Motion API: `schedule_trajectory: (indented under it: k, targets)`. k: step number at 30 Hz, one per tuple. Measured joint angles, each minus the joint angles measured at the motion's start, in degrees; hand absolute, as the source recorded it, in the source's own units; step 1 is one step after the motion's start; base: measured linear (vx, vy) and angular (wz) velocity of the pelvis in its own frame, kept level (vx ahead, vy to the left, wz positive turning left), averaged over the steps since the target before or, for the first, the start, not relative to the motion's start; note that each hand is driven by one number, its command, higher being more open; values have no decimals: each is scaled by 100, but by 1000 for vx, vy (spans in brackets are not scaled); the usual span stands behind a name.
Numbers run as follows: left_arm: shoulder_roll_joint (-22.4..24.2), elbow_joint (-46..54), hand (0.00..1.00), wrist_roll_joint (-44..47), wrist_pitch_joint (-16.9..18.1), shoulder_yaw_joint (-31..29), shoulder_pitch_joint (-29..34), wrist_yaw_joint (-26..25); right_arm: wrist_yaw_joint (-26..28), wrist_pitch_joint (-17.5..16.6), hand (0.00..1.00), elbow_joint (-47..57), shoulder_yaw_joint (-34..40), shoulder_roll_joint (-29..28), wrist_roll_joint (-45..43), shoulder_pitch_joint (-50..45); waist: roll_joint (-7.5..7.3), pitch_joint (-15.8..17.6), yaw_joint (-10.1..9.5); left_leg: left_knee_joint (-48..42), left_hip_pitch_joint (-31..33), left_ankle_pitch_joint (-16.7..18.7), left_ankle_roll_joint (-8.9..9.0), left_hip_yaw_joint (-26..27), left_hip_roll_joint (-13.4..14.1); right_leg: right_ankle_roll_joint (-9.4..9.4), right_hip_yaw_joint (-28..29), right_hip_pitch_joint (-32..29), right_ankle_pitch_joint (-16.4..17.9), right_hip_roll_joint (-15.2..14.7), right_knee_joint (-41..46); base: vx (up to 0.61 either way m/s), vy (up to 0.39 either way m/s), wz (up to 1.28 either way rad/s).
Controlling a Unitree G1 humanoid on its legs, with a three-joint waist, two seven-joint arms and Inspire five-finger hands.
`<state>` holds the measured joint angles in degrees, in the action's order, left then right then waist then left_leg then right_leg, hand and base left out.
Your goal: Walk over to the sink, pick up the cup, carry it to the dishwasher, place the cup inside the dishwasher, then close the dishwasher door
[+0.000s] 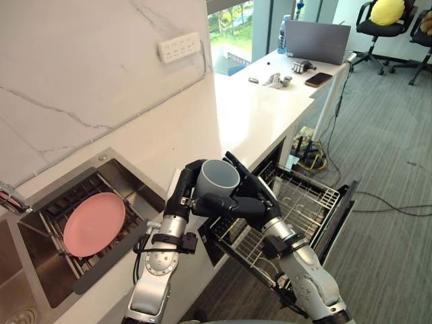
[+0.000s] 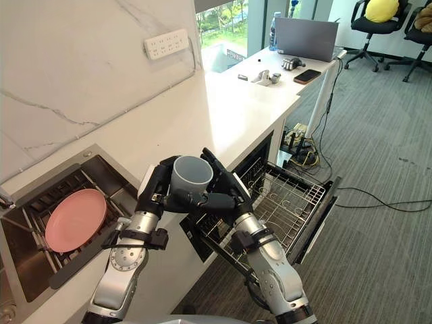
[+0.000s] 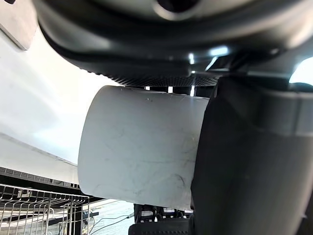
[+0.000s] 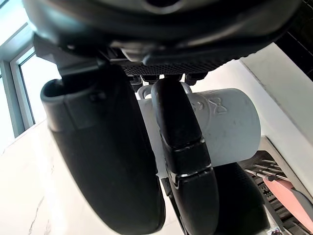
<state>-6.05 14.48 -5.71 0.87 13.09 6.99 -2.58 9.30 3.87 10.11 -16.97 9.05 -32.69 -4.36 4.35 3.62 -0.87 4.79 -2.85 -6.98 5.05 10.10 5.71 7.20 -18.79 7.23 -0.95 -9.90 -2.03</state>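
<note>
A veined marble wall point(image 1: 74, 88), a bright window point(image 1: 231, 23), grey carpet point(image 1: 395, 142) and a black office chair point(image 1: 376, 28) beyond the white counter point(image 1: 250, 115).

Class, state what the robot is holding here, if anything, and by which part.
The cup, gripped round its side wall by the left hand.

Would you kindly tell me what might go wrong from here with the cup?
With the right hand still open, the left hand clasps the cup at the counter edge; an early release might drop it onto the dishwasher rack or floor. Lowering it, the right hand might snag the pulled-out rack's wires.
</note>
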Motion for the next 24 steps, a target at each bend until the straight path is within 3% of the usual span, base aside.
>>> schedule_trajectory:
  k: [7,8,24]
  targets:
    - [-52,135,0,-7,-97,110,-1,-15,-653,37,100,153,-201,-15,109,77,-4,-1,0,4,0,0,0,-1,0,0,1,7,0,2,-2,0,0,0]
    - [-53,142,0,-7,-107,133,-1,-27,-817,37,0,156,-226,-28,136,91,-7,-5,1,4,-3,0,0,-1,0,0,0,5,0,2,-5,0,0,0]
    - [-63,143,0,29,-296,382,3,-373,-1640,-79,0,199,-493,-24,905,98,-21,-120,-11,10,4,0,1,-8,1,-2,-7,7,-8,11,-47,0,0,0]
